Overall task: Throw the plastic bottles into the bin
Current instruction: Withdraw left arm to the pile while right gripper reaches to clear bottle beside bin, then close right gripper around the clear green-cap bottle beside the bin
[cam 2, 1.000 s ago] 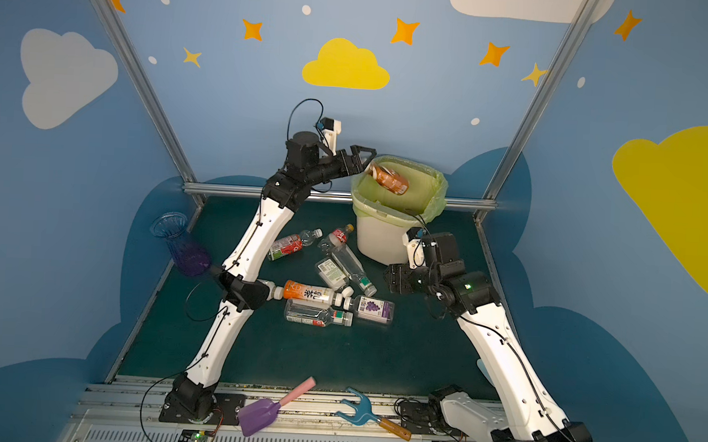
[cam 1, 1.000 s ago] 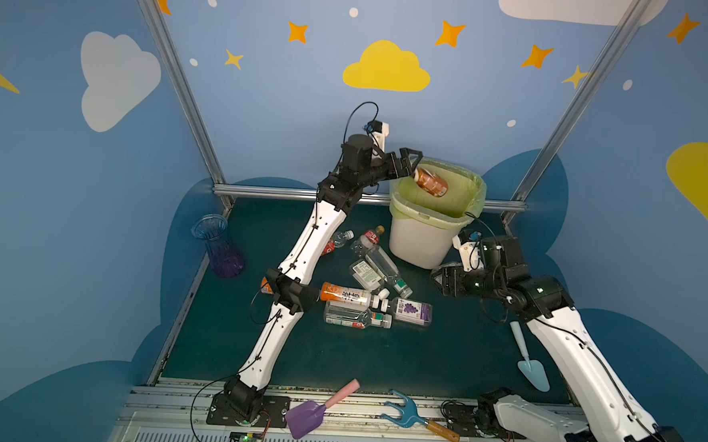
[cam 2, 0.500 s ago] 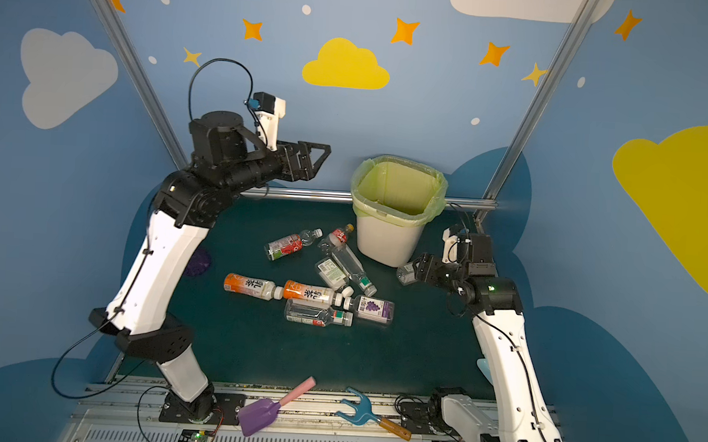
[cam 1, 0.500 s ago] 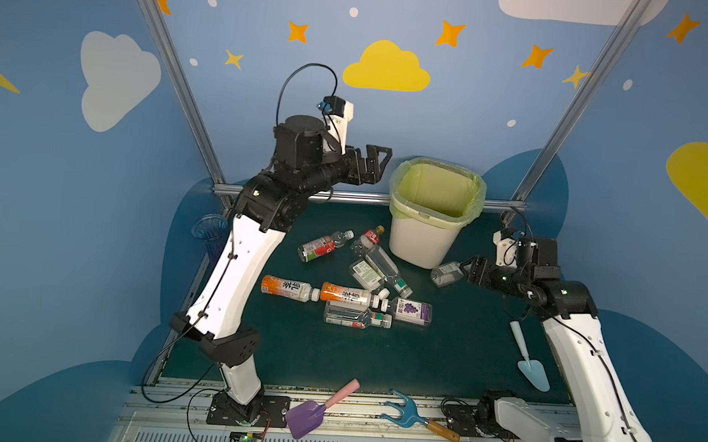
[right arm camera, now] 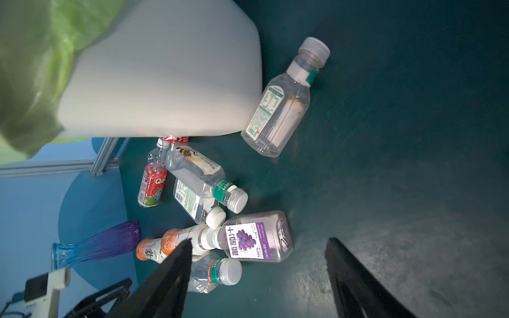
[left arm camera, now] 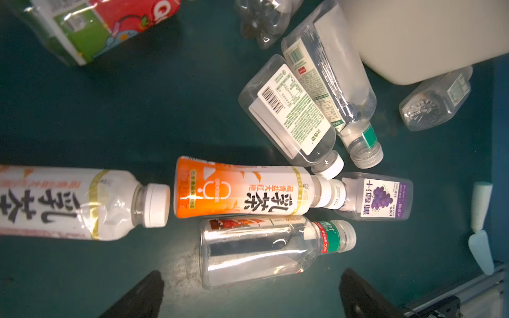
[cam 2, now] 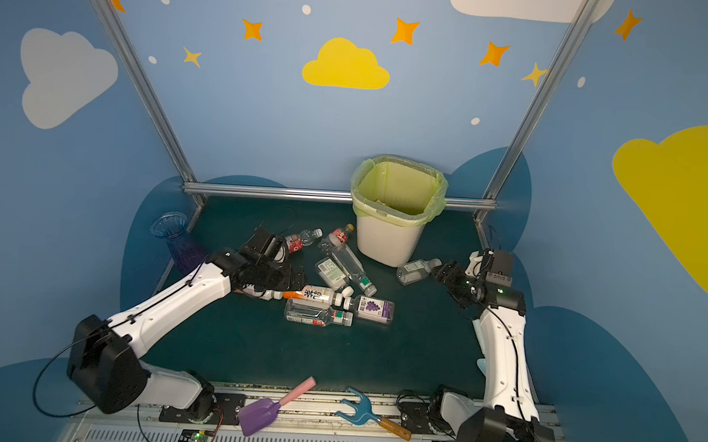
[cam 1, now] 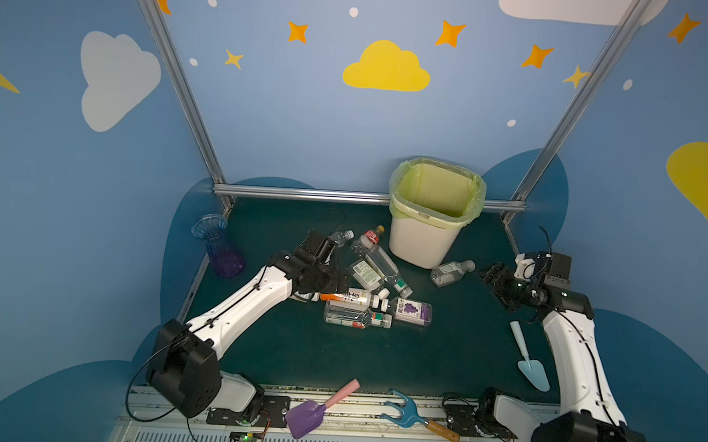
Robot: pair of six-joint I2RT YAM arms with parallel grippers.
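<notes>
The cream bin point(cam 1: 419, 244) with a green liner stands at the back of the mat. Several plastic bottles lie heaped to its left, among them an orange-label one point(cam 1: 350, 297), a purple grape one point(cam 1: 412, 312) and a clear one with a red-green band point(cam 1: 353, 317). Another clear bottle point(cam 1: 451, 273) lies alone at the bin's right foot. My left gripper point(cam 1: 341, 281) hangs open over the heap's left side. In the left wrist view its fingers flank the banded clear bottle point(left arm camera: 261, 247). My right gripper point(cam 1: 491, 279) is open and empty, just right of the lone bottle point(right arm camera: 281, 102).
A blue-purple vase point(cam 1: 218, 244) stands at the mat's left edge. A pale blue trowel point(cam 1: 530, 360) lies beside the right arm. A purple shovel point(cam 1: 313, 411) and a blue fork point(cam 1: 406, 412) lie on the front rail. A metal rail point(cam 1: 304, 194) borders the back.
My left arm has swung from above the bin, where a brown bottle was dropping in, down over the heap. My right gripper has drawn back to the right from the lone clear bottle.
</notes>
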